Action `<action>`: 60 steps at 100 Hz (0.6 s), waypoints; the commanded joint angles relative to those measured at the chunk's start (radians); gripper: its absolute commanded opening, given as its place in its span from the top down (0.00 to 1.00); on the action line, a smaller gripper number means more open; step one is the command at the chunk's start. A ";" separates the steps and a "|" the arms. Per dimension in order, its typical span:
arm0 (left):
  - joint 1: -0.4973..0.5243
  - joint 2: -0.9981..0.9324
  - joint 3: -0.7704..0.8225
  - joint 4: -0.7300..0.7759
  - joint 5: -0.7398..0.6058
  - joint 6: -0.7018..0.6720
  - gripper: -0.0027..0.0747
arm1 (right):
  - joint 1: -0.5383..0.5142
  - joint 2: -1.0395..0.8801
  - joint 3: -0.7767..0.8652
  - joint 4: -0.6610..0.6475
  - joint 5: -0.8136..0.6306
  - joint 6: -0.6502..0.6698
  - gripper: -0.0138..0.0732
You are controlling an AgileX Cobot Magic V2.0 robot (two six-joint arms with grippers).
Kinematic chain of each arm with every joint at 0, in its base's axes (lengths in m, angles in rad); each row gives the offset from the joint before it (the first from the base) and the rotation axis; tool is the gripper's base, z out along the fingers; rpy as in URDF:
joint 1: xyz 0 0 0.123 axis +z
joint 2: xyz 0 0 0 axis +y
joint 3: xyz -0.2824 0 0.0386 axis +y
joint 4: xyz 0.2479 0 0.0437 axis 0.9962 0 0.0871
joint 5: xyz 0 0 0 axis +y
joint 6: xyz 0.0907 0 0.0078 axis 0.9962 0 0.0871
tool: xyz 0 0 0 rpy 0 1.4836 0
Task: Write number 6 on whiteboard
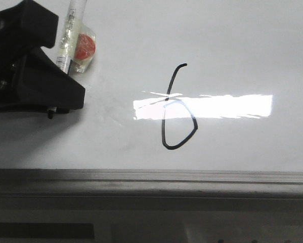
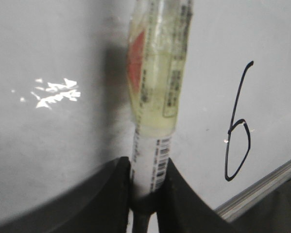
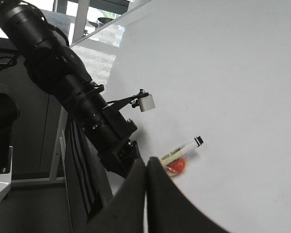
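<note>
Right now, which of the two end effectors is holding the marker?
The left end effector: its fingers are shut on the marker. The right end effector is shut on nothing.

Front view looks down closely at the whiteboard [image 1: 232, 50]; both wrist views share it.

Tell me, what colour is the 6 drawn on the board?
Black: the number 6 is a thin dark line on the white whiteboard, clearest in the front view.

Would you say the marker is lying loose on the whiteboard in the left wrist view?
No, the marker is clamped between the left gripper fingers, beside the number 6.
</note>
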 commanded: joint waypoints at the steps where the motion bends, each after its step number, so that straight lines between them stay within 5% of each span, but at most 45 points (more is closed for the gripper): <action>1: -0.029 0.000 -0.030 -0.049 -0.025 -0.004 0.99 | -0.008 0.004 -0.029 -0.001 -0.062 -0.002 0.92; 31: -0.095 0.105 -0.097 -0.049 -0.079 -0.006 0.99 | -0.008 0.004 -0.029 -0.001 -0.054 -0.002 0.92; 60: -0.099 0.122 -0.110 -0.047 -0.305 -0.086 0.99 | -0.008 0.004 -0.029 -0.001 -0.049 -0.001 0.92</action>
